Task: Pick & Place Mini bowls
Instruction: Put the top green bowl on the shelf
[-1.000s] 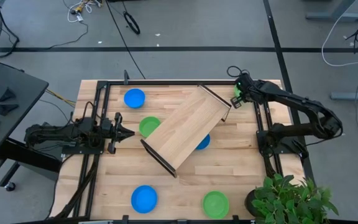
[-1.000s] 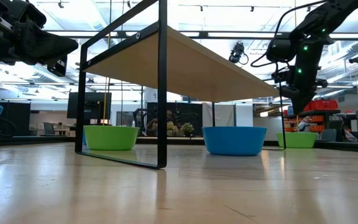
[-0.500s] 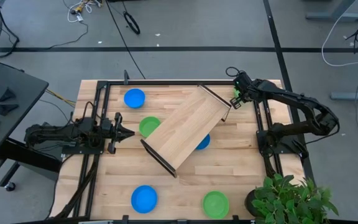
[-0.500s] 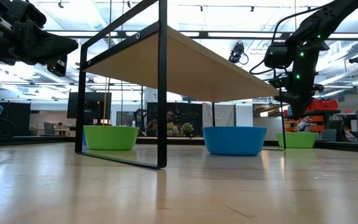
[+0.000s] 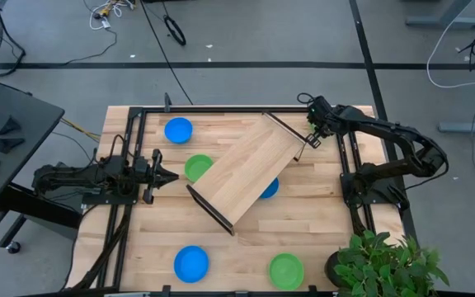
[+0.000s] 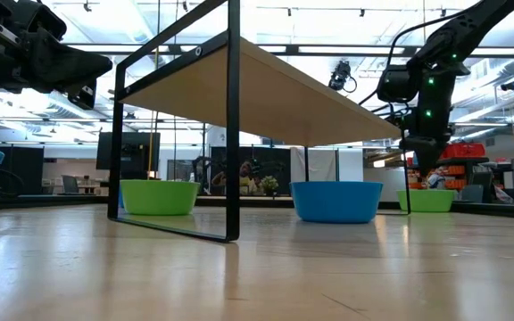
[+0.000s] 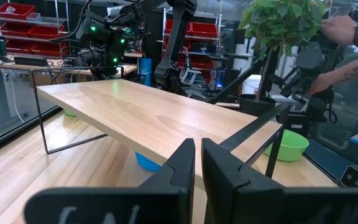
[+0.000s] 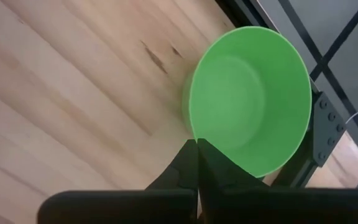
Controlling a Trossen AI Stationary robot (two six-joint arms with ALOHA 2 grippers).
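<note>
A green mini bowl [image 8: 250, 99] stands on its base at the table's far right corner [image 6: 426, 200]. My right gripper [image 8: 197, 144] hangs shut just above its rim, pointing steeply down [image 6: 424, 165]. The low view shows a gap between the fingertips and the bowl. Other mini bowls stand apart: blue [image 5: 178, 129] at far left, green [image 5: 195, 167] and blue [image 5: 270, 189] partly under the wooden tray [image 5: 250, 169], blue [image 5: 191, 263] and green [image 5: 286, 270] at the near edge. My left gripper [image 5: 170, 176] waits shut and level at the table's left.
The long wooden tray stands upside down on its black wire frames [image 6: 232, 125], lying diagonally across the table's middle. A potted plant [image 5: 382, 264] sits at the near right corner. Black rails [image 5: 349, 177] run along both sides. A person's hand [image 7: 344, 28] shows beyond the table.
My right gripper has rolled about its own pointing line and edged a little toward the tray's far end, staying shut above the green bowl. In the high view it now covers more of that bowl. The bowl has not moved.
</note>
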